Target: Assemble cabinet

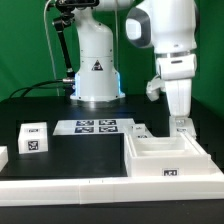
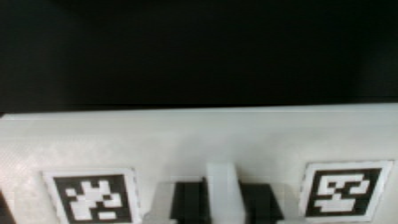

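The cabinet (image 1: 160, 158), a large white box shell with an open top and a tag on its front, lies on the black table at the exterior view's right. My gripper (image 1: 181, 122) comes down from above onto a separate white piece behind its far right corner. In the wrist view that piece (image 2: 196, 140) fills the lower half, with two black-and-white tags on it. My gripper (image 2: 219, 196) has its two dark fingers (image 2: 185, 203) close together, one on each side of a thin white wall. It looks shut on that wall.
The marker board (image 1: 98, 126) lies mid-table in front of the white robot pedestal (image 1: 96, 65). A small white block with a tag (image 1: 33, 138) stands at the exterior view's left, another white part (image 1: 3, 156) at the far left edge. A white rail (image 1: 70, 188) runs along the front.
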`<state>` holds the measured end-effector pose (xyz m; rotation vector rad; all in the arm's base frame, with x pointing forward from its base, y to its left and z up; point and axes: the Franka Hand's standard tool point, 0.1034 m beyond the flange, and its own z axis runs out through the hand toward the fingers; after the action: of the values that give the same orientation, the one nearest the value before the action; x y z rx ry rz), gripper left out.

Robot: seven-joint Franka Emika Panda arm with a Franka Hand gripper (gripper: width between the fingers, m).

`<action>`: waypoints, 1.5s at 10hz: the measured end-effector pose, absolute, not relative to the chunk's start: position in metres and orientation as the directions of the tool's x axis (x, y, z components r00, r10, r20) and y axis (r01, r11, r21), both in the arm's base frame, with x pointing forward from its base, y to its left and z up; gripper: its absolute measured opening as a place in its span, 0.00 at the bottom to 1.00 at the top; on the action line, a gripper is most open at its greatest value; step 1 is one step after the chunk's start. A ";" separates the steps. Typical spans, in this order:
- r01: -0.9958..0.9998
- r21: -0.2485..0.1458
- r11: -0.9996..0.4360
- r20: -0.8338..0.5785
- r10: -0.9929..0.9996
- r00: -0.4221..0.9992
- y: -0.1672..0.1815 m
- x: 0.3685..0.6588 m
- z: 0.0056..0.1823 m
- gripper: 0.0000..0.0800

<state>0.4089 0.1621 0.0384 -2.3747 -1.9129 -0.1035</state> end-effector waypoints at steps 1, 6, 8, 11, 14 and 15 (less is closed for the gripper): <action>0.980 -0.020 -0.198 0.102 0.975 0.199 0.152 0.414 0.045 0.09; 0.981 -0.018 -0.195 0.089 0.977 0.196 0.129 0.426 0.053 0.09; 0.991 -0.014 -0.130 0.088 0.988 0.130 0.126 0.432 0.053 0.09; 0.994 -0.004 -0.110 0.087 0.990 0.110 0.124 0.447 0.058 0.09; 0.994 -0.002 -0.111 0.089 0.990 0.111 0.125 0.449 0.058 0.09; 0.995 -0.001 -0.100 0.089 0.991 0.100 0.123 0.449 0.058 0.09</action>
<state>0.4491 0.1233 0.0576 -2.2842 -2.0651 -0.1004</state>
